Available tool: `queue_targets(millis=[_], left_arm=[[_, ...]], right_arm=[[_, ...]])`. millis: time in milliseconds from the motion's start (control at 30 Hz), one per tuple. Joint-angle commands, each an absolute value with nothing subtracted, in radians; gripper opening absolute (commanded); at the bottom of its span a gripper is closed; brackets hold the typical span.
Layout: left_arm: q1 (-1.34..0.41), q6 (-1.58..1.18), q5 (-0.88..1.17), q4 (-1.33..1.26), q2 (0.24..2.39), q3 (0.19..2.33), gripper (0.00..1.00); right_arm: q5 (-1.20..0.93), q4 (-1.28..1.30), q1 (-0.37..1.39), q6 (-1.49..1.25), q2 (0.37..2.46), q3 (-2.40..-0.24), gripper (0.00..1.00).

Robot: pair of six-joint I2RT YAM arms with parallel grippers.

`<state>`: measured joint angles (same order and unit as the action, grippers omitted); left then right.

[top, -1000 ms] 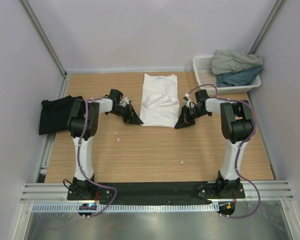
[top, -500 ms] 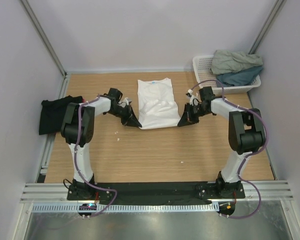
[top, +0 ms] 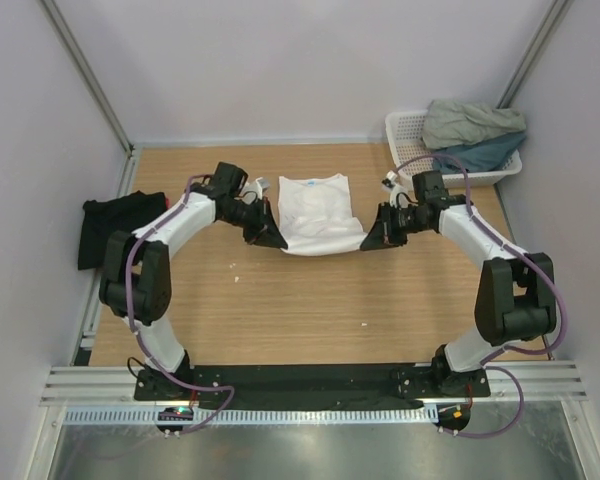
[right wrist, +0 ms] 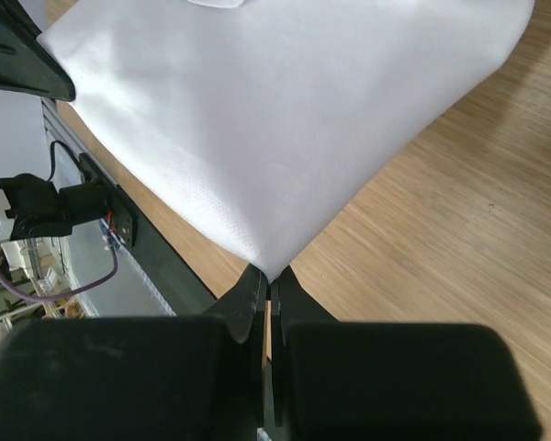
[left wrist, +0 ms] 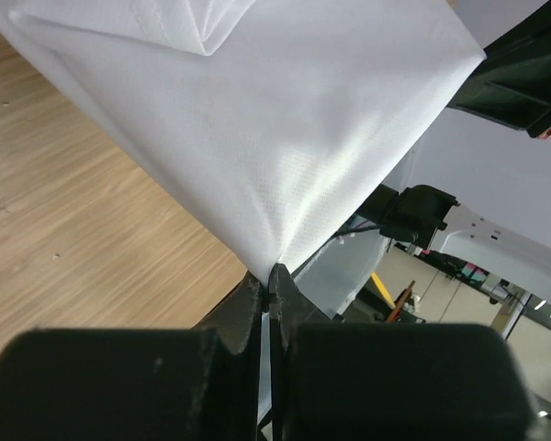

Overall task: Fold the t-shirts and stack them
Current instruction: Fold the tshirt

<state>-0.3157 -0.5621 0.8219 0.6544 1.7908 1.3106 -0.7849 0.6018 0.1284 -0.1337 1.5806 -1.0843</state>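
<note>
The white soft cloth t-shirt (top: 318, 205) is looking shorter than it did a second ago. Its near edge is coming up off the light wooden table (top: 310, 300) and moving toward the far end, where the neck is. I think the fold is happening now: the bottom half is going over the top half. It is not laid down yet.

The left gripper (top: 278, 241) is pinching the near left corner of the shirt. In its own camera, the cloth is coming straight out from between its shut jaws and spreading away in front of them. The right gripper (top: 366, 243) is doing the same with the near right corner, its jaws pressing tight on the cloth. The near edge is hanging between the two grippers.

Both arms are holding their grippers higher than before. Their elbows are sticking out to the sides and their wrists are pointing in toward each other.

The black cloth t-shirt (top: 115, 228) is lying well off to the outer side of the left gripper. The grey-green cloth t-shirt (top: 470, 122) and the teal cloth t-shirt (top: 480, 155) are waiting in the white plastic lattice basket (top: 405, 135), beyond the right gripper.
</note>
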Motion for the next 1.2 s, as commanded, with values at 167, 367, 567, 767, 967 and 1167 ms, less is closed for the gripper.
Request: queue_targets(millis=[167, 367, 567, 767, 967, 1167], left_arm=[[-0.319, -0.48, 0.758, 0.712, 1.62, 1.31, 0.0], [-0.318, -0.469, 0.733, 0.73, 1.601, 1.301, 0.0], [-0.314, -0.497, 0.739, 0.703, 1.631, 1.258, 0.0], [-0.287, -0.505, 0.747, 0.695, 1.724, 1.363, 0.0], [-0.264, -0.523, 0.746, 0.655, 1.876, 1.553, 0.0], [-0.223, -0.567, 0.767, 0.601, 2.057, 1.764, 0.0]], right_arm=[[-0.838, 0.623, 0.123, -0.155, 1.453, -1.178, 0.01], [-0.838, 0.611, 0.123, -0.167, 1.439, -1.149, 0.02], [-0.828, 0.558, 0.124, -0.196, 1.425, -1.075, 0.01], [-0.821, 0.54, 0.123, -0.183, 1.489, -1.101, 0.01], [-0.807, 0.506, 0.123, -0.173, 1.668, -1.27, 0.02], [-0.804, 0.488, 0.126, -0.156, 1.922, -1.564, 0.01]])
